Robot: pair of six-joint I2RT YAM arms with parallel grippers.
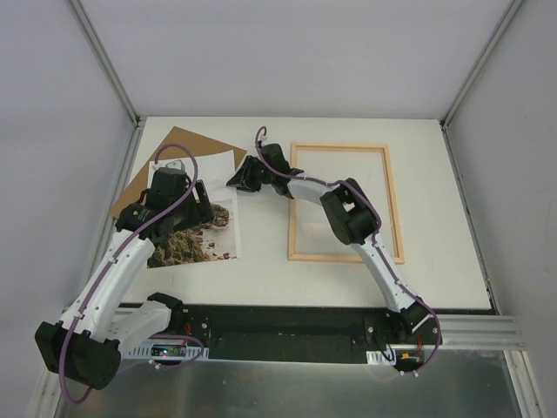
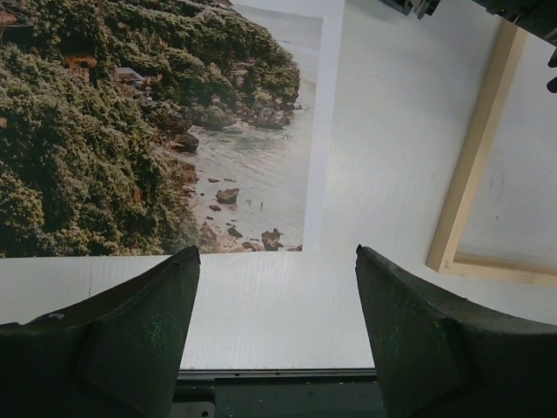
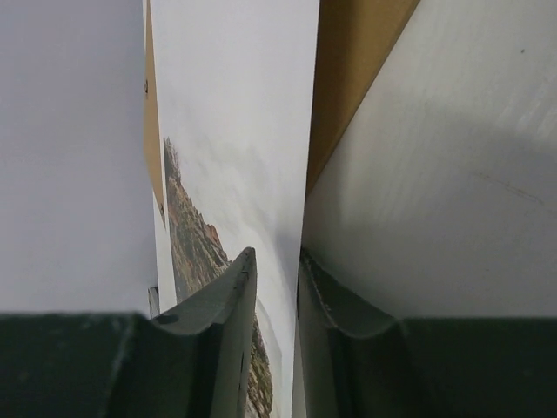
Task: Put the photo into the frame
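Jaws of the right gripper (image 3: 277, 266) stand nearly together astride the photo (image 1: 207, 228) at its right edge; whether they pinch it yet cannot be told. The left gripper (image 2: 276, 254) hangs wide apart and empty over its middle, toward the right side. On the smooth white table (image 1: 435, 174), the frame (image 1: 339, 146), thin pale wood around a clear pane, lies flat right of centre, unfilled. Toward the far-left corner a stiff brown backing board (image 1: 187, 144) sits askew beneath the thin paper print. Pickup appears in hand; next, the limp sheet likely needs lifting uncreased and squaring to the frame.
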